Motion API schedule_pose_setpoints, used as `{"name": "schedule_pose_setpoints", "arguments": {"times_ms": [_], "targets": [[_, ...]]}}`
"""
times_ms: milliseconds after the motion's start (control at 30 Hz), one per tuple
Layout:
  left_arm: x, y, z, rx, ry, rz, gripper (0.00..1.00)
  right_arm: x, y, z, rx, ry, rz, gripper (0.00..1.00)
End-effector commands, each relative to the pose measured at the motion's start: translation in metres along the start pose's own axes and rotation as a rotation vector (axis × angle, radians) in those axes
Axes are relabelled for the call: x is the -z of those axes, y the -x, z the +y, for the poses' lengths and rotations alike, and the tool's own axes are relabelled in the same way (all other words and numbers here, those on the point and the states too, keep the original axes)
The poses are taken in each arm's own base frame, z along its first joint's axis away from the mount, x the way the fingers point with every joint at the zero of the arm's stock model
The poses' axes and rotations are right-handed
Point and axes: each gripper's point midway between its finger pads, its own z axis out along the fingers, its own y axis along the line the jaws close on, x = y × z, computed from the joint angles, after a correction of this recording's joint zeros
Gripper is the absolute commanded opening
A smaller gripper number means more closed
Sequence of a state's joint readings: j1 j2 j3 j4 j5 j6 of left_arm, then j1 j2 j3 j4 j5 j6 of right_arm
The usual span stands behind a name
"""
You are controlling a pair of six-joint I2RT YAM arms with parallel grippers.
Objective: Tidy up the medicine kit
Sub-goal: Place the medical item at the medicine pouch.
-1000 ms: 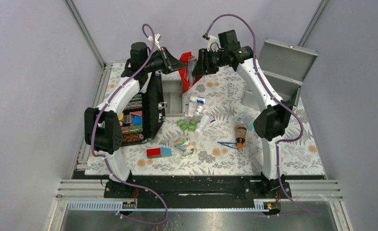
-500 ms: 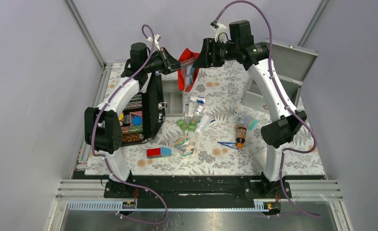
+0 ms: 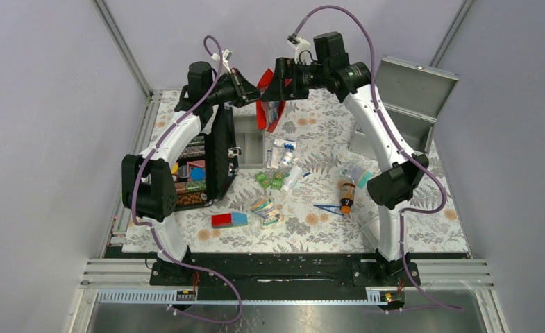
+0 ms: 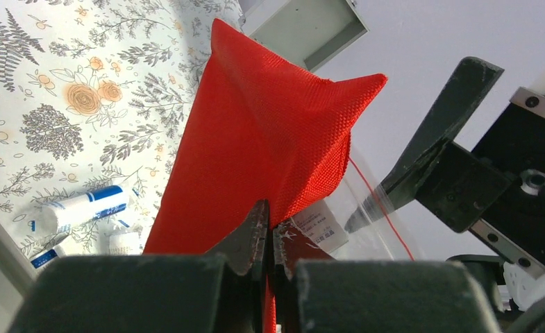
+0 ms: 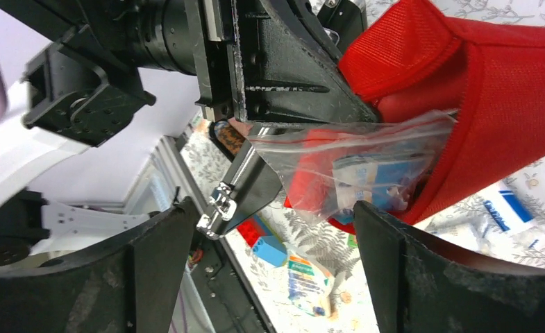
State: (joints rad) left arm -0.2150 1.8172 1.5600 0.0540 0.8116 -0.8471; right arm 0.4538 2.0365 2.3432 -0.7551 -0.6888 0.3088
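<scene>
Holds a soft red woven-fabric pouch (image 4: 255, 125) aloft over the far middle of the floral-patterned desk (image 3: 325, 229), left gripper (image 4: 268, 215) clenched on its edge. Spreads the right gripper (image 5: 273, 208) wide, released, flanking a clear plastic zip bag (image 5: 366, 149) poking from the pouch. Has the grey rectangular metal medicine kit (image 3: 412, 87) at the desk's far right, lid raised.

Three views: one high, two close.
Overhead looks down from the near edge; wrist cameras (facing each other) crowd the red pouch (image 4: 255, 139), far centre.
</scene>
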Motion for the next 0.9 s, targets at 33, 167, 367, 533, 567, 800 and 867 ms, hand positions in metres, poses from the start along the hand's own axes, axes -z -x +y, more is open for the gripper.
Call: {"name": "schedule_pose_setpoints", "arguments": {"times_ms": [33,167,367,533,567,800,867], "targets": [[0.004,0.011,-0.011,-0.049,-0.007,-0.05,0.0,-0.005,0.006,0.018,0.115,-0.087,-0.032,0.86],[0.004,0.012,-0.008,-0.042,0.008,-0.056,0.0,-0.007,0.003,-0.002,0.091,-0.226,-0.043,0.66],[0.004,0.018,-0.008,-0.044,0.049,-0.096,0.0,-0.016,-0.007,-0.007,0.068,-0.237,-0.017,0.65],[0.004,0.016,-0.014,-0.059,0.054,-0.102,0.0,-0.024,-0.008,-0.012,0.056,-0.245,-0.019,0.7],[0.005,0.016,-0.014,-0.062,0.056,-0.106,0.0,-0.026,-0.008,-0.011,0.056,-0.237,-0.019,0.7],[0.004,0.014,-0.016,-0.087,0.073,-0.105,0.0,-0.039,-0.009,-0.02,0.046,-0.249,-0.019,0.66],[0.003,0.011,-0.017,-0.096,0.07,-0.099,0.0,-0.043,-0.011,-0.028,0.04,-0.273,-0.011,0.62]]}}
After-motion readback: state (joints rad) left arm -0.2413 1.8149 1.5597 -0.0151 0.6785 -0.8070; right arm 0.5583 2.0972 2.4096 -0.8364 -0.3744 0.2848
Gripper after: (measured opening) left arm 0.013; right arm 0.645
